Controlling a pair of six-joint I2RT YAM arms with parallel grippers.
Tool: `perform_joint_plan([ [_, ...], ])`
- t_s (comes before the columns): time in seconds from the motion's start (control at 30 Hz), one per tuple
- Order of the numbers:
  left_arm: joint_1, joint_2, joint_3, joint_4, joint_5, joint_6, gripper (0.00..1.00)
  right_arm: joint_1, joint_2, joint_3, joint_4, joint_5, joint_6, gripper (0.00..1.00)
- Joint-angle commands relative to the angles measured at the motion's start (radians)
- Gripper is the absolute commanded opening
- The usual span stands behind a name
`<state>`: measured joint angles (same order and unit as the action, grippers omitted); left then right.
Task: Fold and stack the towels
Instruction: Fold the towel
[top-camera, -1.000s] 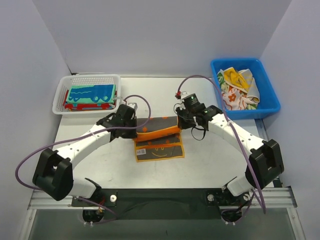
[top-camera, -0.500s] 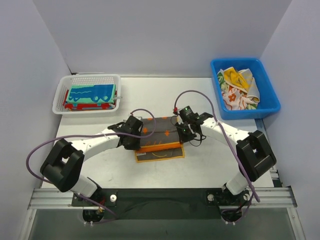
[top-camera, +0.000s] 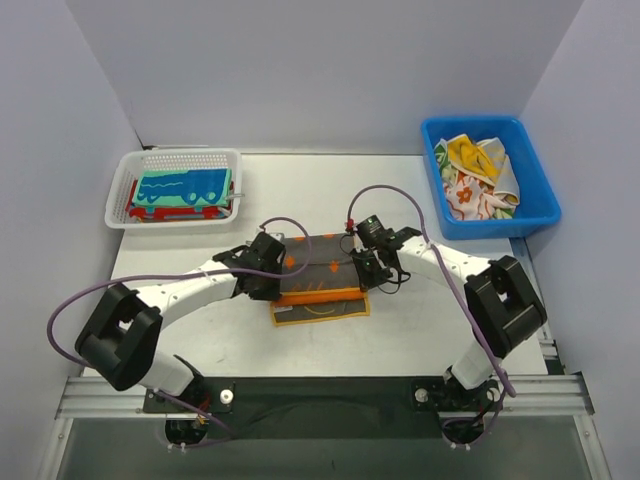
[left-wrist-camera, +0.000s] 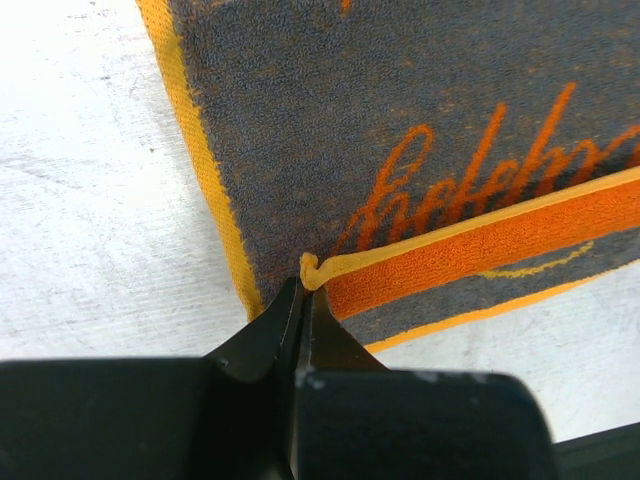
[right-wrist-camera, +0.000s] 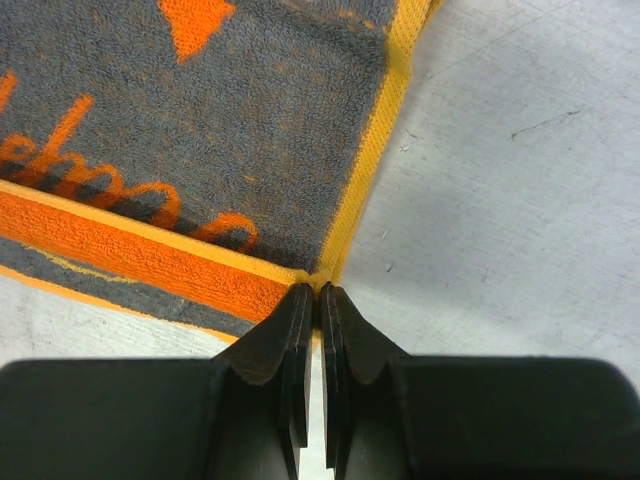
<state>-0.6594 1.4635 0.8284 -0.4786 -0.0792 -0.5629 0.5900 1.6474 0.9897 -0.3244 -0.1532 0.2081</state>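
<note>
Both grippers are pinched fully shut on cloth: the left gripper (left-wrist-camera: 305, 292) nips the left corner and the right gripper (right-wrist-camera: 320, 293) the right corner of the turned-over flap of the grey towel (top-camera: 318, 264), each right where the orange band meets the yellow border. Holding the two corners at once appears meant to keep the flap taut and square, so that its edge lies straight across the layer beneath instead of sagging in the middle. The towel lies on the table (top-camera: 430, 330) midway between the arms, near the front, with its long axis running left to right and the orange lettering running along that axis. The flap's orange-banded edge faces the arm bases, and a strip of the lower layer shows beyond it on the near side, so the fold looks not quite brought edge to edge. The crease is probably along the far side, though the overhead view does not show it clearly. Folded towels (top-camera: 183, 189), teal on top of red, are stacked in the white mesh basket (top-camera: 176, 158) at the far left, while loose towels (top-camera: 475, 180) wait crumpled in the blue bin (top-camera: 478, 125) at the far right.
</note>
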Motion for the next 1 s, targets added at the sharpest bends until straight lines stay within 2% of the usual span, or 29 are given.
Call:
perform_joint_plan([
  [0.0, 0.001, -0.052, 0.028, -0.038, -0.034, 0.003, 0.02, -0.012, -0.054, 0.026, -0.042, 0.063, -0.012, 0.00],
  [0.27, 0.000, -0.126, 0.037, -0.068, -0.024, -0.023, 0.02, -0.013, -0.143, 0.055, -0.067, 0.078, -0.018, 0.00],
  [0.43, -0.022, -0.091, -0.034, -0.046, 0.007, -0.055, 0.07, -0.013, -0.087, 0.024, -0.068, 0.055, -0.018, 0.00],
  [0.5, -0.025, -0.066, -0.058, -0.014, 0.019, -0.071, 0.13, -0.012, -0.038, 0.017, -0.065, 0.044, -0.013, 0.01],
  [0.57, -0.029, -0.051, -0.072, -0.003, 0.032, -0.078, 0.20, -0.009, -0.012, 0.012, -0.064, 0.026, -0.015, 0.07],
  [0.6, -0.034, -0.052, -0.072, -0.006, 0.035, -0.078, 0.39, -0.007, -0.006, 0.009, -0.065, 0.020, -0.015, 0.11],
  [0.67, -0.040, -0.089, -0.069, -0.017, 0.030, -0.081, 0.57, -0.001, -0.029, 0.001, -0.067, 0.004, -0.015, 0.20],
  [0.7, -0.043, -0.110, -0.068, -0.025, 0.029, -0.083, 0.74, 0.005, -0.072, 0.000, -0.070, -0.002, -0.015, 0.25],
  [0.73, -0.046, -0.158, -0.064, -0.031, 0.027, -0.084, 0.78, 0.010, -0.098, 0.000, -0.082, -0.003, -0.012, 0.34],
  [0.83, -0.049, -0.233, -0.046, -0.054, 0.032, -0.101, 0.84, 0.017, -0.205, 0.007, -0.102, -0.008, -0.003, 0.47],
  [0.97, -0.052, -0.316, -0.012, -0.057, 0.007, -0.117, 0.80, 0.019, -0.265, 0.030, -0.099, -0.011, 0.014, 0.48],
])
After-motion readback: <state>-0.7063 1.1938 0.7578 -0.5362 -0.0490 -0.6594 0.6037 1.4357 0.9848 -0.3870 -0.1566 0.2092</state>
